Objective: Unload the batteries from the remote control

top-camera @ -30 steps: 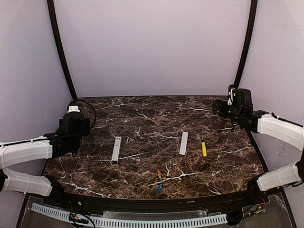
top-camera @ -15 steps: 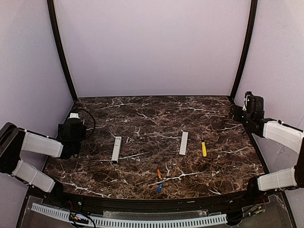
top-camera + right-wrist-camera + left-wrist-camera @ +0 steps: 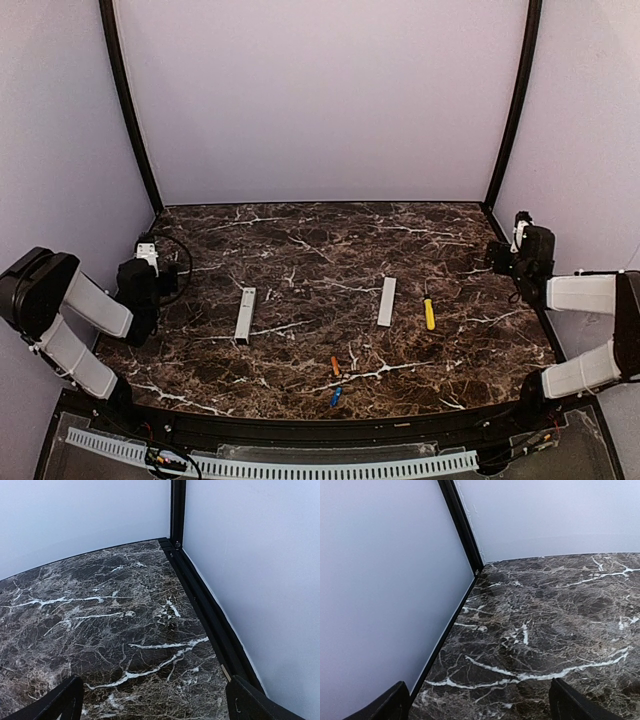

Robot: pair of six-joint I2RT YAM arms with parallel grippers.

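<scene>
In the top view the grey remote control [image 3: 245, 314] lies left of centre on the marble table, and its flat white back cover [image 3: 386, 301] lies apart to the right. The batteries lie loose near the front edge, the orange-red one [image 3: 335, 365] just behind the blue one [image 3: 336, 396]. My left gripper [image 3: 160, 283] is drawn back at the left edge, far from them. Its jaws are open over bare marble [image 3: 480, 706]. My right gripper [image 3: 506, 256] is by the right wall, also open and empty [image 3: 155, 701].
A yellow-handled screwdriver [image 3: 429, 313] lies right of the back cover. Pale walls and black frame posts [image 3: 462, 527] [image 3: 177, 510] close in the table's back corners. A black rail [image 3: 210, 615] runs along the right edge.
Both arms have folded back toward their own sides of the table. The left jaws have spread a little wider. The remote control, cover, batteries and screwdriver have not moved.
</scene>
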